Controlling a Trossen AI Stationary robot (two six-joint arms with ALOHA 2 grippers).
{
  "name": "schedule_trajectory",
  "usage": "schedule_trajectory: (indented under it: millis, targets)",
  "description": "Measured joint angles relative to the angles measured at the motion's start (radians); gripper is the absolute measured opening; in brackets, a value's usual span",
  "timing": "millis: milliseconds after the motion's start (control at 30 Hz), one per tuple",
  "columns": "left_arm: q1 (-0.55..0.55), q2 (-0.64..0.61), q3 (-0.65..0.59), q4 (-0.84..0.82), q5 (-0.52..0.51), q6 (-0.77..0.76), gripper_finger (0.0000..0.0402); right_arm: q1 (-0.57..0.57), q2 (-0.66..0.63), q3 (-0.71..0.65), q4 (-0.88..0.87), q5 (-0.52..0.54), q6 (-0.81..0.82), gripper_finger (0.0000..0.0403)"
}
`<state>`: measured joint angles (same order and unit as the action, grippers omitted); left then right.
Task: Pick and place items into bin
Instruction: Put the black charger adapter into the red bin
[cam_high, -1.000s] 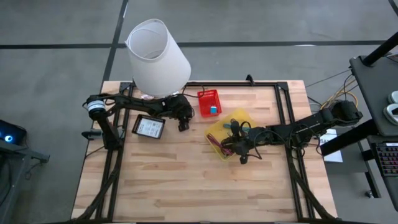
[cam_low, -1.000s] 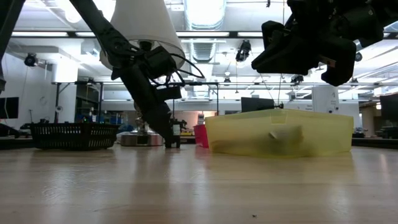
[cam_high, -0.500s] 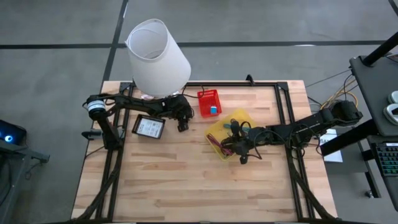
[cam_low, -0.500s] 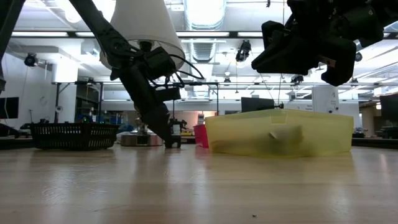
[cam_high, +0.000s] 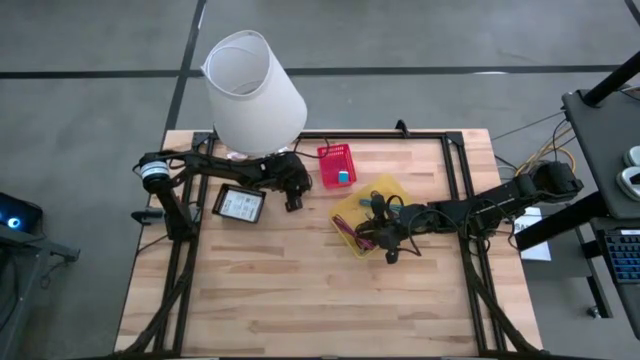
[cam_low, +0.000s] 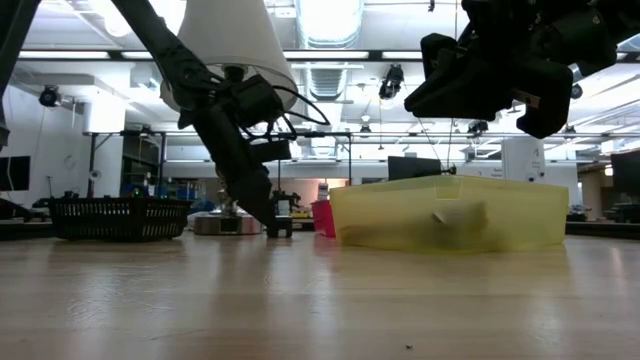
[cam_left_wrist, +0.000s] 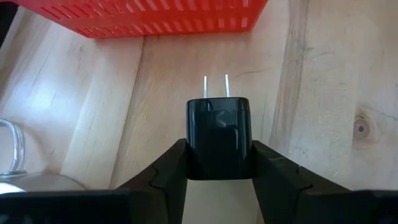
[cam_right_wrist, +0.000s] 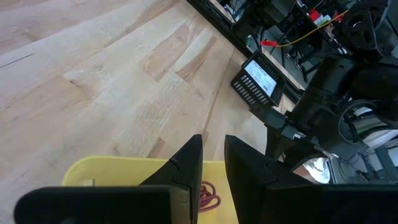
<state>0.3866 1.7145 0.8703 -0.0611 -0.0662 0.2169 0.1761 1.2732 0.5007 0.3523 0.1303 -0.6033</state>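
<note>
Our left gripper (cam_left_wrist: 219, 163) centre frame, fingers pressed on a black plug adapter (cam_left_wrist: 219, 134) below the red basket (cam_left_wrist: 140, 15), our right gripper (cam_right_wrist: 212, 163) nearly closed, empty, over the yellow bin (cam_high: 360, 215).

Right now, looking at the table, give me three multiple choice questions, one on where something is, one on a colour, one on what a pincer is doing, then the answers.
1. Where is the right pincer?
A. above the yellow bin
B. over the lampshade
C. beside the black tablet

2. What colour is the small basket by the left pincer?
A. green
B. red
C. white

3. What is the left pincer doing?
A. hanging wide open over bare wood
B. gripping a black plug
C. holding the basket's rim

Answers: 1 A, the high view shows it over the bin. 2 B, it is red in the high and left wrist views. 3 B, both fingers press the plug's sides.
</note>
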Motion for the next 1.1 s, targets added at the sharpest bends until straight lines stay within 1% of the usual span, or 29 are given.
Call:
schedule_trajectory:
  millis: [233, 533, 600, 733, 1033, 1100]
  targets:
    - [0.000, -0.016, 0.027, -0.002, -0.002, 0.014, 0.0129, 0.000, 0.000, 0.000, 0.000, 0.000, -0.002, 0.0057]
    - [0.000, -0.121, 0.021, -0.027, -0.002, 0.027, 0.0129, 0.000, 0.000, 0.000, -0.003, 0.000, -0.001, 0.0057]
    - [-0.002, -0.140, 0.023, 0.000, -0.002, 0.027, 0.0129, 0.000, 0.000, 0.000, -0.003, 0.000, -0.002, 0.0057]
    - [-0.003, -0.142, 0.023, 0.108, 0.015, 0.026, 0.0129, 0.000, 0.000, 0.000, 0.001, 0.000, -0.001, 0.0057]
    - [-0.003, -0.090, 0.027, 0.174, 0.029, 0.027, 0.0129, 0.000, 0.000, 0.000, -0.003, 0.000, -0.002, 0.0057]
    - [-0.005, -0.071, 0.025, 0.228, 0.031, 0.025, 0.0129, 0.000, 0.000, 0.000, 0.000, 0.000, -0.002, 0.0057]
